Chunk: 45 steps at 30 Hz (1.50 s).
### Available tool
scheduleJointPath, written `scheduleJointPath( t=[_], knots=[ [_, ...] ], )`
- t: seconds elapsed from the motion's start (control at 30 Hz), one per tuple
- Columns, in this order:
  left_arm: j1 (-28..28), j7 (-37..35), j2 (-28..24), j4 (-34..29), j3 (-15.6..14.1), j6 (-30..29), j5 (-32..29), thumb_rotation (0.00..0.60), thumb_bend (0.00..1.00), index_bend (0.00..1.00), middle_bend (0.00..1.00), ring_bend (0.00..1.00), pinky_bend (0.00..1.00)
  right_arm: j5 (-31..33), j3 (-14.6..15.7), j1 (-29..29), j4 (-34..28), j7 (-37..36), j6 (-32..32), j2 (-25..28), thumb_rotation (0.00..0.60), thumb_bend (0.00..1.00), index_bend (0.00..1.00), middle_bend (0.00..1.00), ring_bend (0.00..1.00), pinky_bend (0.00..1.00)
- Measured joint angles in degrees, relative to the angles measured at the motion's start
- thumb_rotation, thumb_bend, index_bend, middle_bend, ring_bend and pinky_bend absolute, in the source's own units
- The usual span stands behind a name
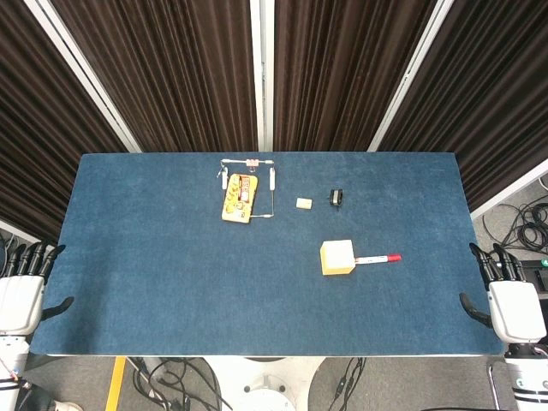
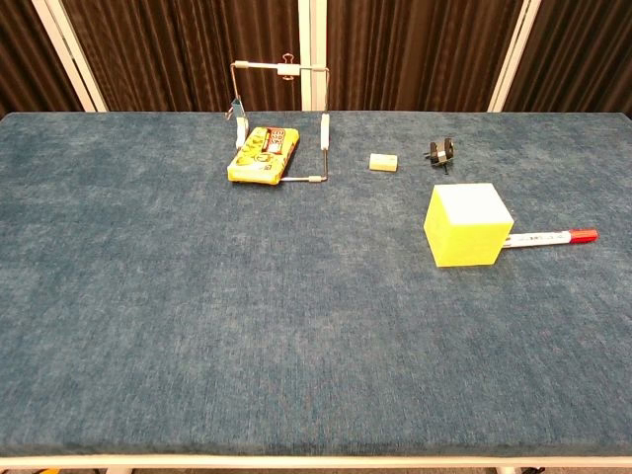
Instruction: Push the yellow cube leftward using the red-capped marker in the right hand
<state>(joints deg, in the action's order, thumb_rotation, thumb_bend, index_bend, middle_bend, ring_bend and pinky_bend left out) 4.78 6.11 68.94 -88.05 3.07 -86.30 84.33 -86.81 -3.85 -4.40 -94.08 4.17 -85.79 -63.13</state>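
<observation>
The yellow cube [image 1: 337, 257] [image 2: 468, 224] sits on the blue table right of centre. A white marker with a red cap [image 1: 378, 258] [image 2: 551, 237] lies flat just to the cube's right, its cap pointing right and its other end touching or tucked behind the cube. My right hand [image 1: 510, 295] hangs beyond the table's right edge, fingers apart and holding nothing, well clear of the marker. At the left edge my left hand [image 1: 24, 287] is likewise empty with its fingers spread. Neither hand shows in the chest view.
Toward the back of the blue table [image 1: 171, 282] lie a yellow snack packet [image 1: 240, 198] inside a thin wire frame [image 1: 271, 195], a small cream eraser [image 1: 304, 203] and a black binder clip [image 1: 336, 198]. Dark curtains hang behind. Cables lie on the floor below.
</observation>
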Motion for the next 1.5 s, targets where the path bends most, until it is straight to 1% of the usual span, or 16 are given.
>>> scheduleJointPath(
  t=[0.4, 0.57, 0.63, 0.77, 0.87, 0.93, 0.97, 1.0, 1.1, 1.27, 1.4, 1.5],
  knots=[
    [-0.6, 0.4, -0.5, -1.5, -0.5, -0.5, 0.3, 0.6, 0.03, 0.19, 0.15, 0.1, 0.07, -1.3, 0.5, 0.1, 0.6, -1.4, -0.4, 0.6, 0.6, 0.21, 0.05, 0.2, 0.01, 0.12],
    [-0.6, 0.2, -0.7, -1.7, -0.5, -0.7, 0.6, 0.6, 0.03, 0.19, 0.15, 0.1, 0.07, -1.4, 0.7, -0.5, 0.1, -0.8, 1.2, 1.2, 0.6, 0.21, 0.06, 0.21, 0.01, 0.12],
    [-0.6, 0.1, -0.8, -1.8, -0.4, -0.8, 0.7, 0.6, 0.03, 0.19, 0.15, 0.1, 0.07, -1.6, 0.7, -1.4, -0.1, -0.3, 2.5, 1.4, 0.6, 0.21, 0.07, 0.23, 0.01, 0.13],
    [-0.6, 0.1, -0.8, -1.8, -0.5, -0.8, 0.9, 0.6, 0.03, 0.19, 0.15, 0.1, 0.07, -1.4, 0.4, -3.8, 0.0, 1.3, 6.5, 1.3, 0.6, 0.23, 0.15, 0.28, 0.03, 0.15],
    [-0.8, 0.0, -0.8, -1.7, -0.6, -1.0, 1.0, 0.6, 0.03, 0.19, 0.15, 0.1, 0.07, -0.5, 0.0, -6.6, 0.5, 2.8, 11.6, 0.7, 0.6, 0.22, 0.15, 0.27, 0.03, 0.15],
    [-1.0, -0.1, -0.8, -1.7, -0.6, -1.2, 1.0, 0.6, 0.03, 0.19, 0.15, 0.1, 0.07, 0.6, -0.4, -9.1, 1.2, 3.9, 15.9, -0.2, 0.6, 0.19, 0.15, 0.26, 0.03, 0.15],
    [-1.1, -0.3, -0.7, -1.6, -0.6, -1.3, 1.0, 0.6, 0.03, 0.19, 0.15, 0.1, 0.07, 1.2, -0.6, -10.2, 1.7, 4.3, 17.7, -0.7, 0.6, 0.15, 0.15, 0.26, 0.03, 0.15],
    [-1.1, -0.3, -0.7, -1.6, -0.7, -1.2, 1.0, 0.6, 0.03, 0.19, 0.15, 0.1, 0.07, 2.0, -0.9, -11.8, 2.6, 4.8, 20.2, -1.5, 0.6, 0.14, 0.16, 0.26, 0.03, 0.15],
    [-1.1, -0.6, -0.9, -1.6, -1.1, -0.5, 0.9, 0.6, 0.03, 0.19, 0.15, 0.1, 0.07, 3.8, -1.7, -15.9, 6.0, 6.2, 25.2, -4.7, 0.6, 0.12, 0.21, 0.28, 0.03, 0.15],
    [-1.1, -0.8, -1.1, -1.8, -1.2, 0.1, 0.4, 0.6, 0.03, 0.19, 0.15, 0.1, 0.07, 5.9, -2.6, -19.7, 13.5, 8.6, 28.7, -11.3, 0.6, 0.12, 0.29, 0.33, 0.03, 0.15],
    [-1.1, -0.9, -1.4, -2.2, -1.3, 0.6, 0.1, 0.6, 0.03, 0.19, 0.15, 0.1, 0.07, 7.1, -3.1, -22.2, 19.9, 10.1, 30.5, -17.3, 0.6, 0.13, 0.34, 0.35, 0.03, 0.15],
    [-1.2, -1.1, -1.4, -2.2, -1.2, 0.7, -0.2, 0.6, 0.03, 0.19, 0.15, 0.1, 0.07, 7.5, -3.0, -23.5, 23.6, 10.5, 31.4, -20.5, 0.6, 0.16, 0.37, 0.36, 0.03, 0.15]
  ],
)
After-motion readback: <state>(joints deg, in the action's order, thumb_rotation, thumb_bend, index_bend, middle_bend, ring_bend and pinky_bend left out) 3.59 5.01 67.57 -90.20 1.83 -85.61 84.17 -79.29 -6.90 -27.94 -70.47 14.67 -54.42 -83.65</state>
